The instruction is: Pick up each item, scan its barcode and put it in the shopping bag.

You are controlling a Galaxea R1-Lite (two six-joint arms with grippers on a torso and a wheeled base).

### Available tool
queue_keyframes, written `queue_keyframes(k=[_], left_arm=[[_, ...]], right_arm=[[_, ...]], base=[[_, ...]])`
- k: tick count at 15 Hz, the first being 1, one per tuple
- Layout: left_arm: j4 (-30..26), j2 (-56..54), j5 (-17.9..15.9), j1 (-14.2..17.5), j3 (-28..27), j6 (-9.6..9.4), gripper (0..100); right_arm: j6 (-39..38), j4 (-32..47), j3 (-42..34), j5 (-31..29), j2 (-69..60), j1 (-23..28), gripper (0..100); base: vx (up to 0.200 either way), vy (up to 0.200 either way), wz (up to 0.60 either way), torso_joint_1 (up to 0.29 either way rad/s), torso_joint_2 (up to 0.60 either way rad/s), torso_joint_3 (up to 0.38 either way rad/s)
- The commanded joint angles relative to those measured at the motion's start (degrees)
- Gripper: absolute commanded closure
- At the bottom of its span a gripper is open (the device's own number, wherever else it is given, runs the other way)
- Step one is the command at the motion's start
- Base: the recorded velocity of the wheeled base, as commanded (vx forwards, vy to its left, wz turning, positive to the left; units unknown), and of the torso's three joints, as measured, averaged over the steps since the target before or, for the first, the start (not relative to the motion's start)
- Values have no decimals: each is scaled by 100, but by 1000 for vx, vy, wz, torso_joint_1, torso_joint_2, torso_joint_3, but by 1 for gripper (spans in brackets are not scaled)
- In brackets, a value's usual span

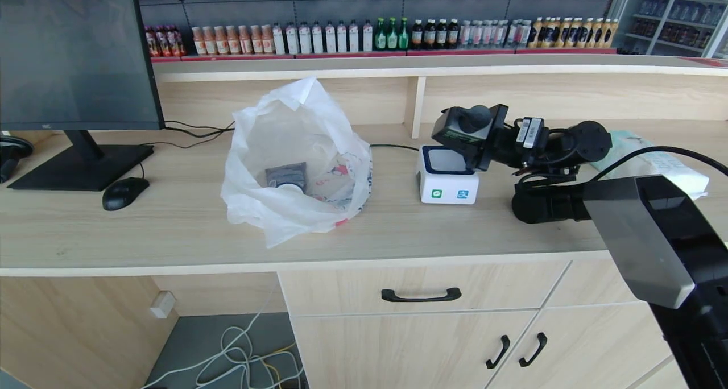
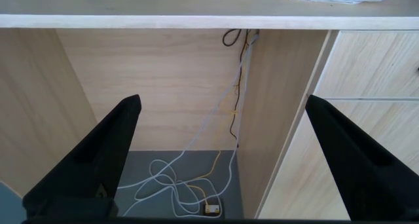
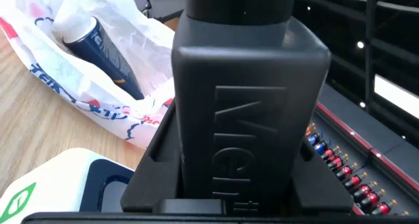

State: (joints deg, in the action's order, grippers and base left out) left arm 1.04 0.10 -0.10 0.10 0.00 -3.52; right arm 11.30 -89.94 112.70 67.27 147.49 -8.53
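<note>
My right gripper (image 1: 476, 132) is shut on a black square container (image 1: 467, 123) with a round cap, held tilted just above the white scanner box (image 1: 449, 179). The container (image 3: 243, 112) looms close in the right wrist view, with the scanner (image 3: 59, 188) below it. The white plastic shopping bag (image 1: 296, 150) stands open on the counter to the scanner's left. A dark pack (image 1: 286, 176) lies inside it, and a dark blue tube (image 3: 98, 44) shows in the bag (image 3: 59, 73). My left gripper (image 2: 222, 162) hangs open and empty below the counter edge (image 2: 196, 19).
A white soft packet (image 1: 654, 162) lies on the counter at the far right. A monitor (image 1: 74, 53) and a mouse (image 1: 124, 193) stand at the left. Drawers with black handles (image 1: 421, 295) are below. Loose cables (image 2: 183, 185) lie on the floor under the counter.
</note>
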Motion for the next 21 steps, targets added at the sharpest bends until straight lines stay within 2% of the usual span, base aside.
queue_keyframes(k=[1, 12, 16, 21], left_arm=[[2, -1, 1, 8, 0, 1, 0], [-16, -1, 1, 8, 0, 1, 0], [-16, -1, 1, -1, 0, 1, 0], [-16, -1, 1, -1, 0, 18, 0]], right_arm=[[4, -6, -11, -3, 78, 1, 100], [-75, -6, -11, -38, 60, -131, 100], [-532, -6, -11, -741, -168, -386, 100], [-822, -6, -82, -1031, -555, -386, 100]], base=[[0, 0, 0, 0, 0, 0], [0, 0, 0, 0, 0, 0], [0, 0, 0, 0, 0, 0], [0, 0, 0, 0, 0, 0]])
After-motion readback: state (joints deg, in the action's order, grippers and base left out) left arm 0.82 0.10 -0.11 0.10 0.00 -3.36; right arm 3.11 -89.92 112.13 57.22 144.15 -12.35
